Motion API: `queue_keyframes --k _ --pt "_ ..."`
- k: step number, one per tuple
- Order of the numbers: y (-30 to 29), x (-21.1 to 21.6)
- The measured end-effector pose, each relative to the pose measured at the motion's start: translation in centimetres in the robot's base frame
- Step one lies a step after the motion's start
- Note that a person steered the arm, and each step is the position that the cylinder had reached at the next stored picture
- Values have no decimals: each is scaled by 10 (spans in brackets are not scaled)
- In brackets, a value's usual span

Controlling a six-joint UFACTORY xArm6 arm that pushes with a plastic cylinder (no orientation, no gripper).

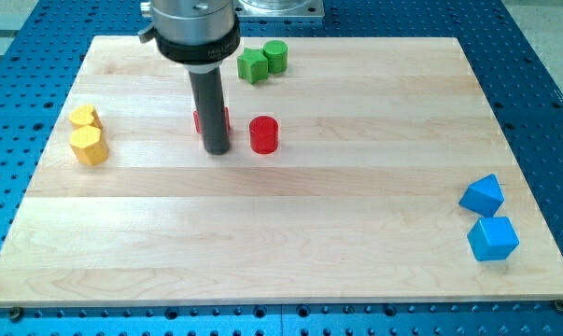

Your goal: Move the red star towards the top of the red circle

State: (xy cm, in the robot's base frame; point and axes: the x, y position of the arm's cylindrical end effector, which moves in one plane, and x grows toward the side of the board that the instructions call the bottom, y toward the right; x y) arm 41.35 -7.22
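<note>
The red circle (263, 134) is a short red cylinder standing on the wooden board a little above the board's middle. The red star (226, 118) sits just to its left and is mostly hidden behind my rod, with only red edges showing on both sides. My tip (216, 149) rests on the board right in front of the red star, on its lower side, and left of the red circle by a small gap.
A green star (252, 65) and a green cylinder (275, 56) sit near the top edge. Two yellow blocks (84, 118) (90, 145) sit at the left. Two blue blocks (482, 195) (493, 238) sit at the lower right. The board (290, 243) lies on a blue perforated table.
</note>
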Motion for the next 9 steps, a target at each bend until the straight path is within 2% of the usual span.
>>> queue_keyframes --k 1,2,3,4,5,6,7,8,9 --pt "90 -17" --pt "173 -9" --pt "86 -14" --pt "134 25" --pt "219 25" --pt "281 25" --pt "300 21" --pt "273 1" --pt "121 44"
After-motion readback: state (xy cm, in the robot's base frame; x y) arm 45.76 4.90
